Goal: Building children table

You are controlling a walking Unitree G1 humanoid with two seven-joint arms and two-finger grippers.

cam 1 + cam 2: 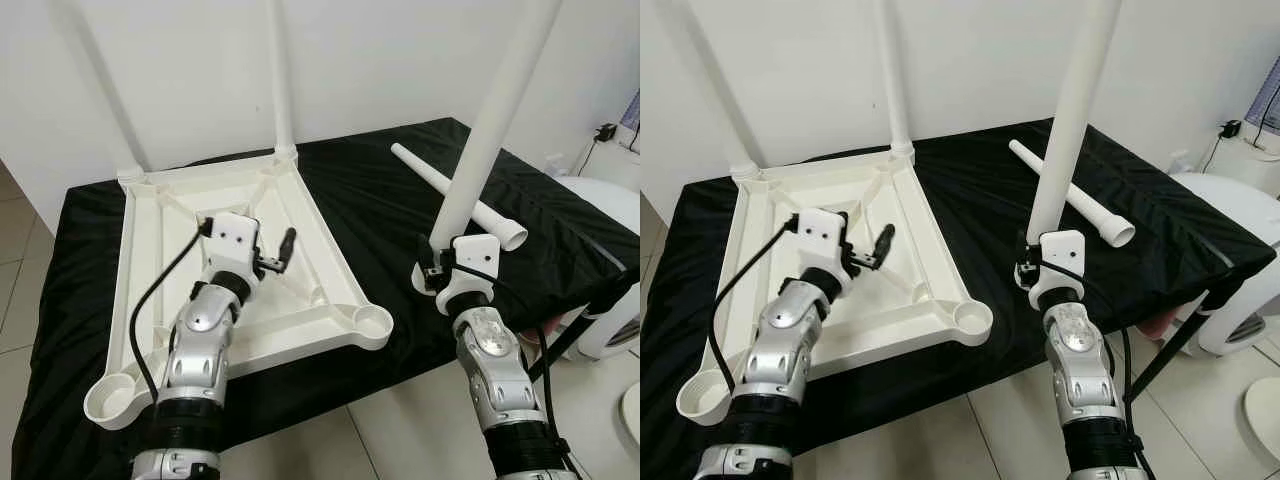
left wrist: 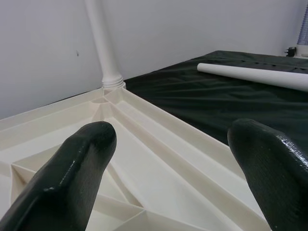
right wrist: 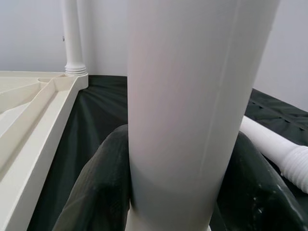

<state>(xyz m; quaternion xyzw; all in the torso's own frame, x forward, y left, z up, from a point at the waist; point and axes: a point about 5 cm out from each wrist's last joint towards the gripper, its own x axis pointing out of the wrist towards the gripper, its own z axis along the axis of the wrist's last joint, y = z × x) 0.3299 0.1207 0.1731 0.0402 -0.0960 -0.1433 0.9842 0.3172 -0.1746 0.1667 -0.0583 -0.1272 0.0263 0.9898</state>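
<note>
The children's tabletop (image 1: 270,290) lies upside down on the bench (image 1: 380,200), which is draped in black cloth, so that its ribbed underside and corner sockets face up where legs can go in. Two legs already stand in the far corners: one far leg (image 1: 281,80) at the corner nearer my right, and another far leg (image 1: 105,90) at the corner by the wall on my left. The two near sockets are still bare: the near right socket (image 1: 372,322) and the near left socket (image 1: 110,398). My right jaws (image 1: 1045,268) are pinching the third leg (image 1: 1070,120) close to its lower end, and I hold it upright so its end can drop straight into a socket; in the right wrist view my fingers (image 3: 96,187) press against both sides of the white tube. It hangs just beside the tabletop's near right corner, over the black cloth, not yet over the socket. My left jaws (image 1: 282,252) are spread and pinch nothing, hovering low over the ribs in the middle of the tabletop, I judge so as to steady it when the leg is pushed home. A fourth leg (image 1: 460,195) lies flat on the cloth behind my right arm, waiting its turn.
</note>
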